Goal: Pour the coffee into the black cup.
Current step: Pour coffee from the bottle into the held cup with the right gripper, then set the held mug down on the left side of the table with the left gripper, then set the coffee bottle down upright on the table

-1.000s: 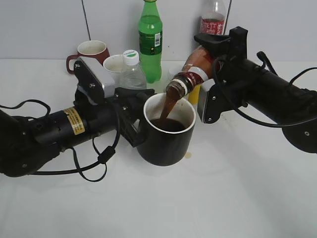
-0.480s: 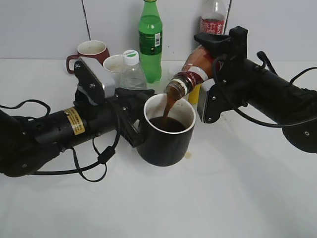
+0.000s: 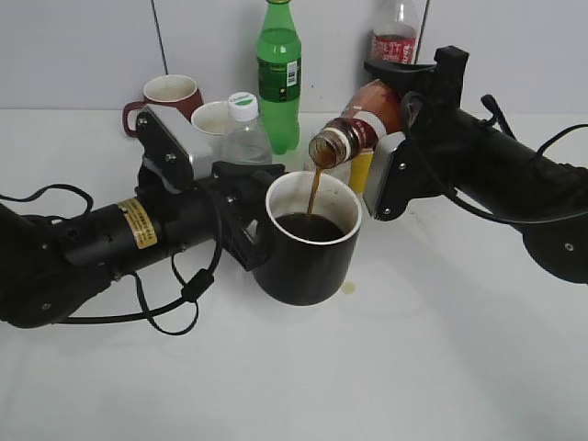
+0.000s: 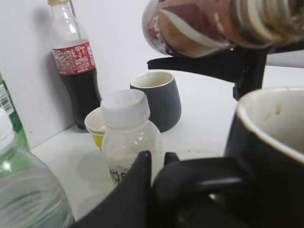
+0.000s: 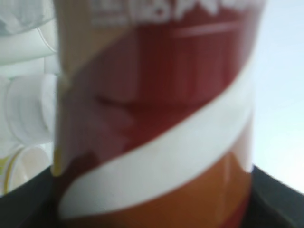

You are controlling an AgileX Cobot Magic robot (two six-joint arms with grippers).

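The glossy black cup (image 3: 308, 266) is held above the white table, about half full of dark coffee (image 3: 310, 227). My left gripper (image 3: 243, 220) is shut on its loop handle (image 4: 204, 183); the cup's rim also shows in the left wrist view (image 4: 270, 123). My right gripper (image 3: 404, 101) is shut on the brown coffee bottle (image 3: 360, 129), which is tipped with its mouth down and to the left above the cup. A thin stream of coffee (image 3: 314, 188) falls into the cup. The bottle fills the right wrist view (image 5: 156, 118) and crosses the top of the left wrist view (image 4: 204, 23).
Behind the cup stand a maroon mug (image 3: 170, 96), a white cup (image 3: 213, 118), a small clear bottle with a white cap (image 3: 243, 129), a green bottle (image 3: 279, 73), a cola bottle (image 3: 395, 37) and a yellow cup (image 3: 361, 170). A dark grey mug (image 4: 159, 99) stands further back. A coffee spot (image 3: 349, 288) lies by the cup.
The right gripper has brought the bottle nearer level. The stream has thinned. The coffee in the cup stands higher. The left arm has not moved.
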